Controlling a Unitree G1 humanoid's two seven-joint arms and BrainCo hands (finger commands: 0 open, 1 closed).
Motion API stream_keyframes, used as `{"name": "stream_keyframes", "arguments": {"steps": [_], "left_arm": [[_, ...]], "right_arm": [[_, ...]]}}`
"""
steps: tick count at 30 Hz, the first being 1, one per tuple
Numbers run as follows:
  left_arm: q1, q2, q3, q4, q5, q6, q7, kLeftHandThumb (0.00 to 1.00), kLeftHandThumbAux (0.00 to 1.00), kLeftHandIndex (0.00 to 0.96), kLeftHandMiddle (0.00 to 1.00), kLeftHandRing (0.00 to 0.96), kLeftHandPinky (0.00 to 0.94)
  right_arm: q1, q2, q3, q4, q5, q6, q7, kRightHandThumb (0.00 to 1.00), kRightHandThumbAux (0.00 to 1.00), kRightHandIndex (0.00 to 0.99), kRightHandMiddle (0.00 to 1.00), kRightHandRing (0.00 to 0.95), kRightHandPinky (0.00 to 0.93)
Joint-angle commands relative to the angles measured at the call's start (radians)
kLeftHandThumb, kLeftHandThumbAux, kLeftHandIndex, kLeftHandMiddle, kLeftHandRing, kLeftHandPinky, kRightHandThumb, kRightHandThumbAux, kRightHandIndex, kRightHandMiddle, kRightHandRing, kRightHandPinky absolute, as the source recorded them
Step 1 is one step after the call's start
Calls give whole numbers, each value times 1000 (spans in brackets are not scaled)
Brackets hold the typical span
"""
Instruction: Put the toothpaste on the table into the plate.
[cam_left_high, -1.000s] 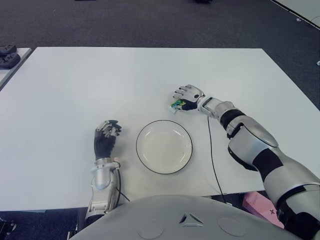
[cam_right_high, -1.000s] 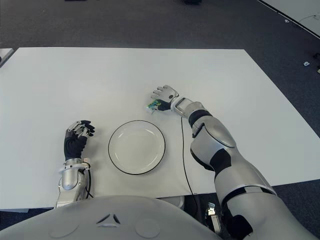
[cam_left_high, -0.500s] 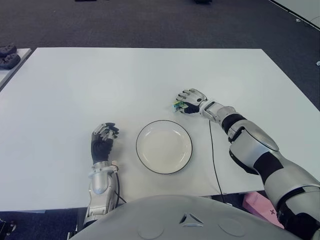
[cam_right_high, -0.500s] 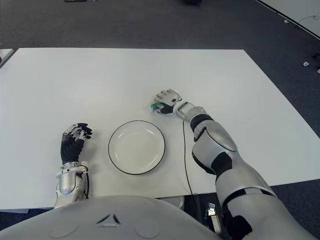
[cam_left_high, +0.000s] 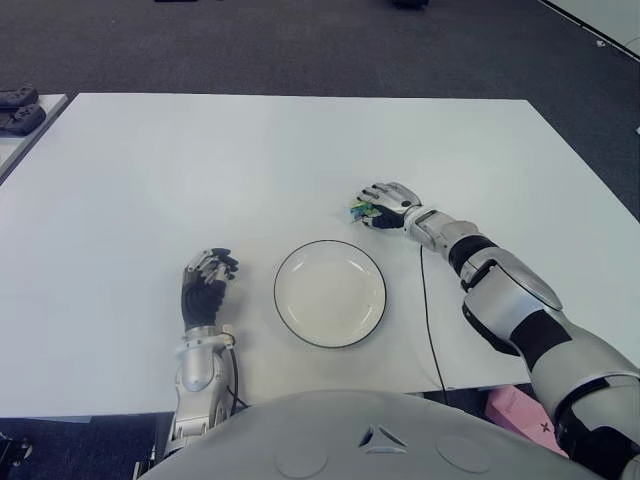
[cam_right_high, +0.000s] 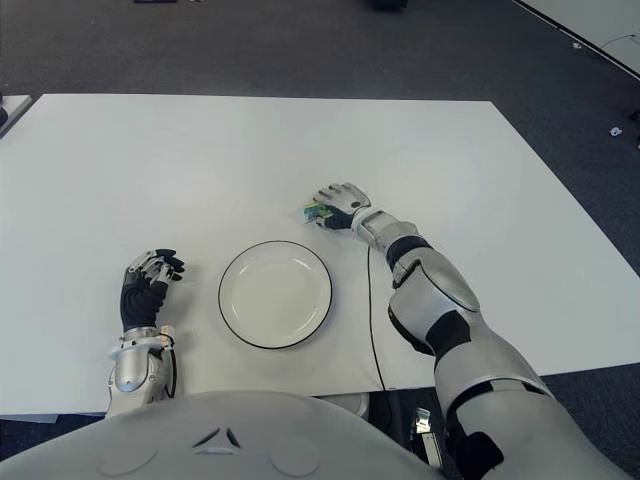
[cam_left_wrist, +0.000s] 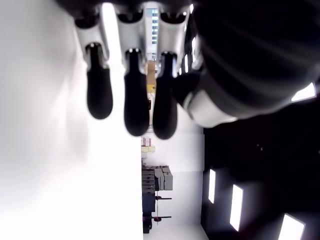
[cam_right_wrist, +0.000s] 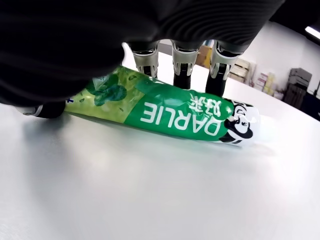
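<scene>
A green toothpaste tube (cam_right_wrist: 170, 112) lies flat on the white table (cam_left_high: 200, 160), just beyond the far rim of the empty white plate (cam_left_high: 330, 295) with its dark edge. My right hand (cam_left_high: 385, 205) covers the tube from above. Its fingers (cam_right_wrist: 182, 65) curl down against the tube's far side, and the thumb is on the near side at one end. Only the tube's left tip (cam_left_high: 357, 209) shows past the hand in the eye views. My left hand (cam_left_high: 205, 285) is to the left of the plate, fingers relaxed, holding nothing.
A thin black cable (cam_left_high: 428, 310) runs from the right wrist over the table to its front edge, passing right of the plate. Dark objects (cam_left_high: 18, 97) sit on a neighbouring surface at far left. Dark carpet surrounds the table.
The right hand's fingers have stayed open over the tube, and the hand has shifted slightly right. The left hand drew back a little toward the front edge.
</scene>
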Motion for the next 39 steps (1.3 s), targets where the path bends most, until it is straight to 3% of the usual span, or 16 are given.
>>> {"name": "stream_keyframes", "arguments": {"steps": [1,13,34,39], "left_arm": [[32,1,1,16,-4,33,-14,695,725,430,530,539,531],[32,0,5,25,-3,-6,-11,696,726,431,521,521,528],[26,1,4,17,-15,0,-21,697,726,431,524,526,529],[28,2,4,11,-18,6,-23,696,726,430,532,531,531]], "right_arm": [[118,-27,-24,26,23,-23,70,540,116,0,0,0,0],[233,-81,-126,12,133,-84,42,514,137,0,0,0,0],[266,-90,-221,5,220,-59,97,579,164,0,0,0,0],[265,-81,-230,6,220,-31,87,563,231,5,27,27,99]]}}
